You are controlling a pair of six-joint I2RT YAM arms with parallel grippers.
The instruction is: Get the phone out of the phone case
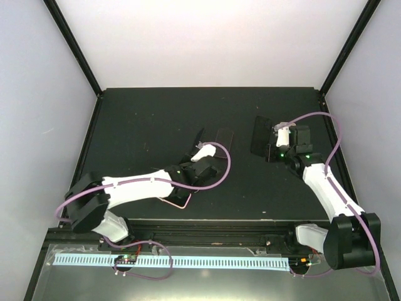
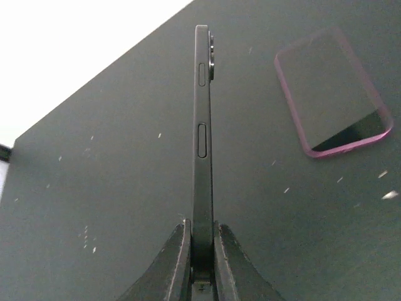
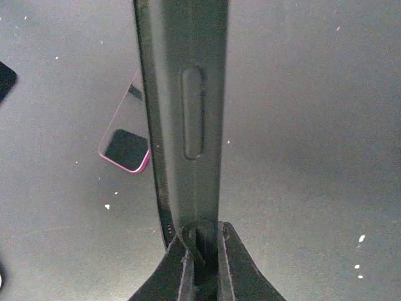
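1. While the left gripper (image 2: pixel 200 233) is clenched on the bottom end of the phone (image 2: pixel 202 125), it holds the phone edge-on above the table (image 2: pixel 94 188), likely to keep it clear of everything else.
2. The right gripper (image 3: pixel 202 244) is clamped on one end of a dark slab (image 3: pixel 188 94), probably the case. Whether it is hollow I cannot tell.
3. Phone and slab hang well apart, so the pulling-out looks done.
4. Only the left wrist view shows the phone's camera bump and two side buttons. Only the right wrist view shows a button ridge and small holes on the slab's edge. Only the top view shows the slab's broad face.
5. A pink-rimmed item (image 2: pixel 332 94) lies flat on the table beyond the phone, with neither gripper on it.
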